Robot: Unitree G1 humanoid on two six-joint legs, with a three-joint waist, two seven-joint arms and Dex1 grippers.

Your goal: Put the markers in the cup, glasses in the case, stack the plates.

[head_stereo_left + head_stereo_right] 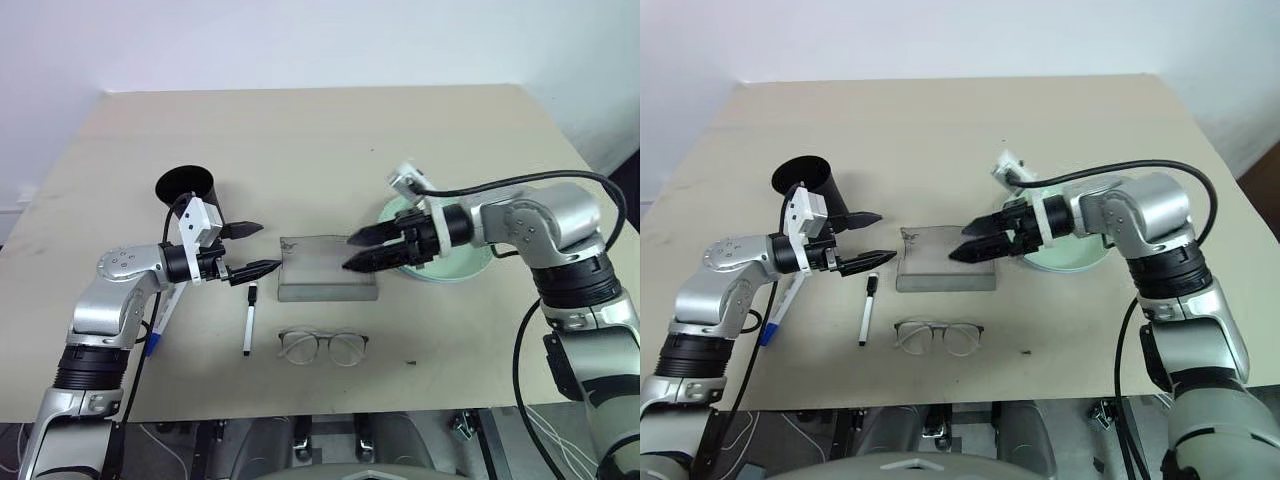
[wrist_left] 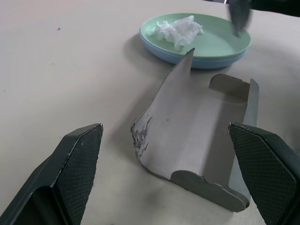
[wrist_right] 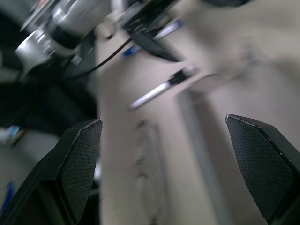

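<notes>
Looking down from my head, I see the table [image 1: 300, 130] with wide bare room at its far half; its near edge runs just below the glasses [image 1: 322, 346]. The case [image 1: 328, 268] lies open in the middle, between my grippers. My left gripper [image 1: 252, 249] hangs just left of it, fingers apart and empty; my right gripper [image 1: 360, 250] hovers over its right end, fingers spread, holding nothing. The cup [image 1: 187, 190] stands behind my left gripper. The black-capped marker [image 1: 249, 318] lies near the glasses, the blue-capped marker [image 1: 160, 322] under my left arm. The plates [image 1: 455, 268] sit stacked under my right wrist.

My left wrist view shows the case lid raised, crumpled tissue [image 2: 178, 29] on the green plate beyond.

My right wrist view is blurred; both fingers stand wide.
</notes>
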